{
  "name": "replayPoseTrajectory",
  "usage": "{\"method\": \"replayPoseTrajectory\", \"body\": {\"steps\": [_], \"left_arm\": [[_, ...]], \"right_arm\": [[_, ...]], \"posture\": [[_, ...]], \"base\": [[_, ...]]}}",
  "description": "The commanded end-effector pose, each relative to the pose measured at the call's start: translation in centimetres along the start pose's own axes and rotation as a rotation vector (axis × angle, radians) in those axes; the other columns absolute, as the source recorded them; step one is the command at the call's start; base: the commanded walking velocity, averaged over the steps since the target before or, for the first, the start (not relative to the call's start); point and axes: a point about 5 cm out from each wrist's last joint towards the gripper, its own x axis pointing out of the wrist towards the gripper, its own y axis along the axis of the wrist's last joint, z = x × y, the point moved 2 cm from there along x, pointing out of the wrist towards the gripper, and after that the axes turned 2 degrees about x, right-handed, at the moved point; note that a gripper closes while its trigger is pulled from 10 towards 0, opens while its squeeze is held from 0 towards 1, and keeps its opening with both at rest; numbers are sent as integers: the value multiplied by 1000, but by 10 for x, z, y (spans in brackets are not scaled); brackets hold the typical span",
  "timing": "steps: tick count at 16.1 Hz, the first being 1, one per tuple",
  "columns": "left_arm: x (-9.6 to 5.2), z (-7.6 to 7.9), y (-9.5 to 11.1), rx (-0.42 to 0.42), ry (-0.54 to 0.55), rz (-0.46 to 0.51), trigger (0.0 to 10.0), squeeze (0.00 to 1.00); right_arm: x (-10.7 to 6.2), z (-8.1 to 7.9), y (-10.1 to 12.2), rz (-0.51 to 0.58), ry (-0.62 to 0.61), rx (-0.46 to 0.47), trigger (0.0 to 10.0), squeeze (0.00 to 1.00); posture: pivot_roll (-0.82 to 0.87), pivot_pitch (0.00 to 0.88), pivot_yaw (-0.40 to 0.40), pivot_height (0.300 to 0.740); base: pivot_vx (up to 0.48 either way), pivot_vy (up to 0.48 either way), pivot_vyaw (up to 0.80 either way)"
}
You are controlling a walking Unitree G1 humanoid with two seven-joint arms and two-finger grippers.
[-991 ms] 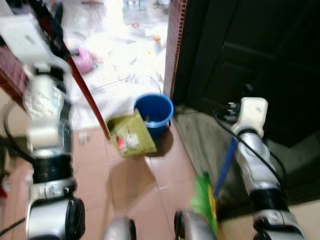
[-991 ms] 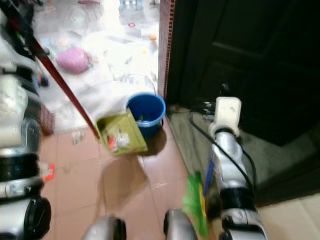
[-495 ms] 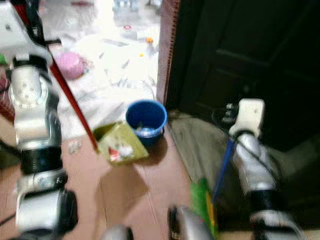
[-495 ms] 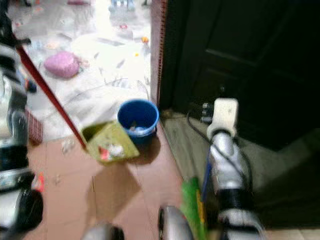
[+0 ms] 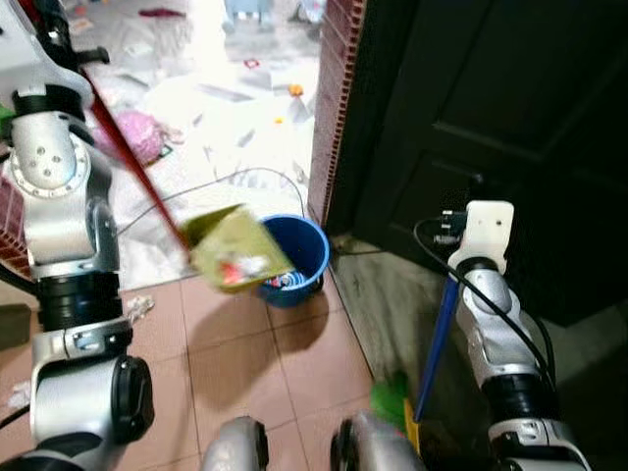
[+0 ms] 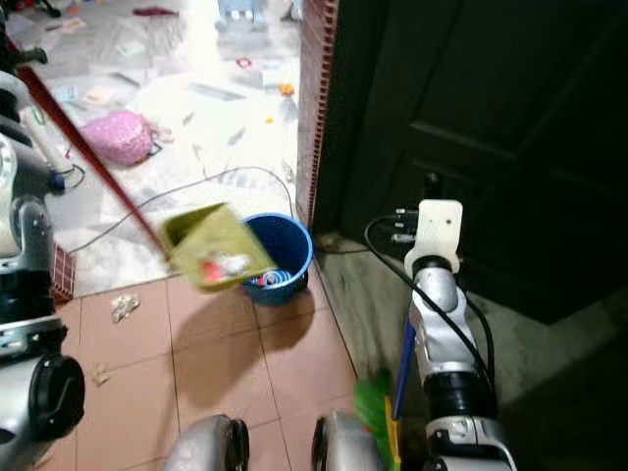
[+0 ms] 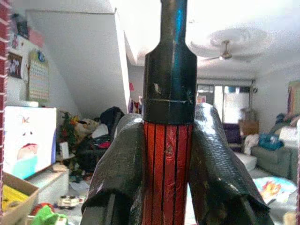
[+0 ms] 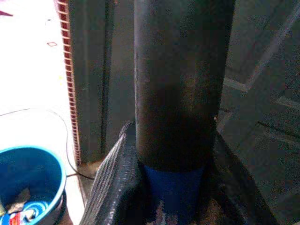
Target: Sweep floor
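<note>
The left gripper (image 7: pixel 169 164) was closed tight on the red handle (image 5: pixel 132 162) of the green dustpan (image 5: pixel 234 250), which hung tipped, rubbish still inside, just over the near rim of the blue bucket (image 5: pixel 306 253) in the middle of the left eye view. The right gripper (image 8: pixel 174 187) was closed around the blue broom handle (image 5: pixel 437 339), its green bristles (image 5: pixel 391 400) low in that view. To do it well, the robot should probably tip the pan slowly with its lip over the bucket, so nothing falls on the tiles.
</note>
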Motion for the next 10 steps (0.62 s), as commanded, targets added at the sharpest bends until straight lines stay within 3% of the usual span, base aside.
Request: {"method": "replayPoseTrajectory", "body": {"steps": [1, 5, 9, 10], "left_arm": [[4, 7, 19, -34, -5, 94, 10000, 0], [3, 12, 18, -27, -10, 99, 10000, 0], [-1, 25, 22, 28, -66, 148, 10000, 0], [-4, 35, 23, 45, -104, 169, 10000, 0]], "right_arm": [[1, 7, 10, 43, -17, 3, 10000, 0], [3, 9, 12, 46, -19, 2, 10000, 0], [2, 6, 12, 46, -10, 6, 10000, 0], [2, 7, 12, 46, -11, 6, 10000, 0]], "posture": [[-80, 127, -5, 740], [-84, 130, -6, 740], [-84, 128, -7, 740], [-86, 129, -6, 740]], "base": [[472, 0, 0], [471, 0, 0], [480, 0, 0], [364, 0, 0]]}}
